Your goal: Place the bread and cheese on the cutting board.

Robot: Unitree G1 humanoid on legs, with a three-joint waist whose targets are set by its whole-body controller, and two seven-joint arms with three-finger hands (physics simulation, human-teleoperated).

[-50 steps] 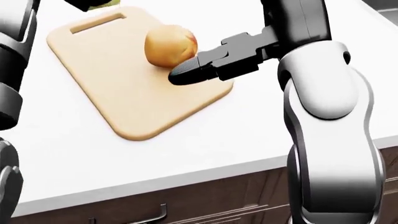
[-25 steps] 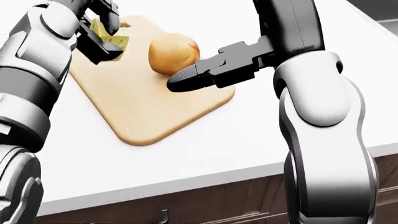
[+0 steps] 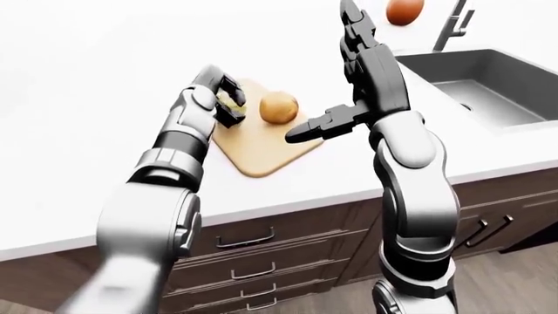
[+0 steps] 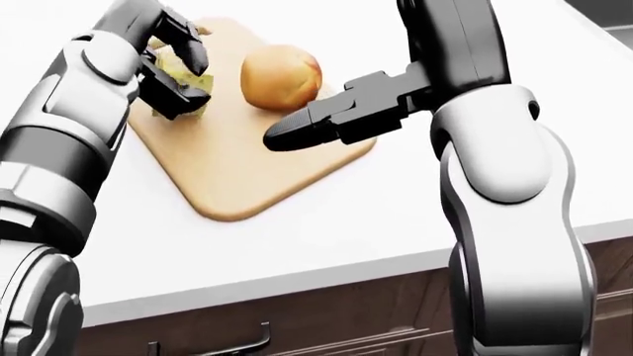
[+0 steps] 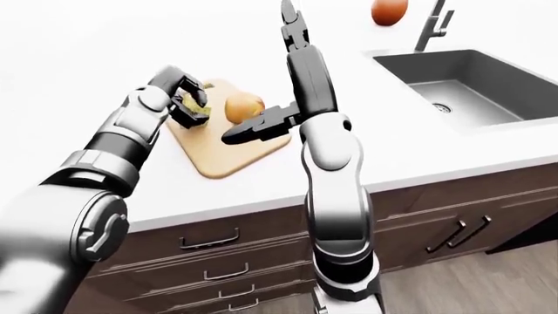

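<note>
A round bread roll (image 4: 281,77) sits on the tan cutting board (image 4: 237,170), near the board's top in the head view. My left hand (image 4: 178,74) is shut on a yellow wedge of cheese (image 4: 185,78) and holds it over the board's left edge. My right hand (image 4: 317,122) is open and empty, its dark fingers stretched out just below and right of the bread, above the board. The board and bread also show in the left-eye view (image 3: 277,106).
The white counter (image 4: 326,230) ends in an edge above brown drawers (image 3: 253,261). A steel sink (image 3: 488,85) with a faucet (image 3: 452,26) lies at the right. An orange round thing (image 3: 405,10) sits at the top beside the faucet.
My left arm has come into the head view from the top left, bringing the cheese down over the board's left edge. My right hand has stayed by the bread.
</note>
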